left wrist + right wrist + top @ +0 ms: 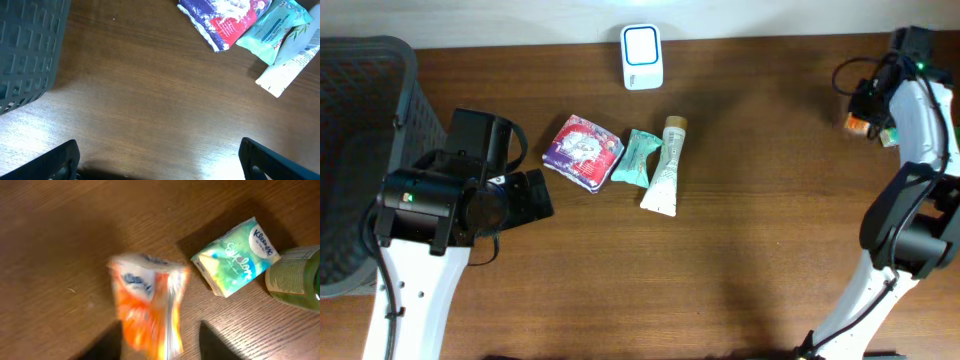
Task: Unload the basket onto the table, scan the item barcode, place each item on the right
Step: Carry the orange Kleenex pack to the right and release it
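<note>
overhead: left gripper (540,195) near table's left edge, beside basket (360,150); scanner (642,56) mid far edge; orange packet (858,124) at far right corner by right gripper (872,100) | left wrist: jaws wide, holding nothing | right wrist: jaws flank the blurred orange packet, Kleenex pack (235,255) beside it; grip cannot be told

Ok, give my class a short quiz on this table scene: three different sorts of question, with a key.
1. True or false: the left gripper is open, with nothing between its fingers.
2. What lies between the purple packet and the white tube? A basket; B teal packet; C orange packet.
3. What brand name is printed on the green tissue pack?
Key: 1 true; 2 B; 3 Kleenex.
</note>
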Robot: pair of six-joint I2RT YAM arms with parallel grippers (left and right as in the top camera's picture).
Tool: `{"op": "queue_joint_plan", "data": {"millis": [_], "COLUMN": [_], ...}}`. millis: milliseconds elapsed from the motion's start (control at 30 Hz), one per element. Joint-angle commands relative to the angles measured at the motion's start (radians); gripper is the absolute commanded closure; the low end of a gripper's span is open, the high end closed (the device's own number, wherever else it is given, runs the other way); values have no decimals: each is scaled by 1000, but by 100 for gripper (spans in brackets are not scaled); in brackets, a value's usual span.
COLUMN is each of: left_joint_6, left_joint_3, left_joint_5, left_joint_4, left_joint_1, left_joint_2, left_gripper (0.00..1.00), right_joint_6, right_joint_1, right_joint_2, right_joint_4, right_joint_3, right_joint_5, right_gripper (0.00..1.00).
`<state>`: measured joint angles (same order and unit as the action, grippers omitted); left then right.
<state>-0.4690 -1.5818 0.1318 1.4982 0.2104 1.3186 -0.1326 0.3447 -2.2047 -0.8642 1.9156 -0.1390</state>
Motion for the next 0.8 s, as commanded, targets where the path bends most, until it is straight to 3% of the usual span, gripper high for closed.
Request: {"op": "queue_joint_plan", "data": {"millis": [0,100,233,400,767], "left_joint_6": [-10,-9,-10,-9,-10], "left_joint_3": [-3,-3,-3,-3,-3], "left_joint_5": [7,8,8,7,7], "left_joint_4": [-2,-2,-2,-2,-2], "left_joint_1": [3,3,3,3,3], "left_joint_2": [-4,-4,-4,-4,-4], "left_gripper": [1,1,1,1,1], "right_joint_6": [-7,-8,-53,-53,-29], "right_joint_1": [12,10,0,-4,-5], "right_joint_2": [-13,40,365,605,661], "right_joint_4": [-28,-57,-185,-331,-293], "right_joint_3": [-4,-3,-3,-50,-66], "right_joint_5": [26,27,303,313,342], "right_gripper": [5,1,1,1,1]}}
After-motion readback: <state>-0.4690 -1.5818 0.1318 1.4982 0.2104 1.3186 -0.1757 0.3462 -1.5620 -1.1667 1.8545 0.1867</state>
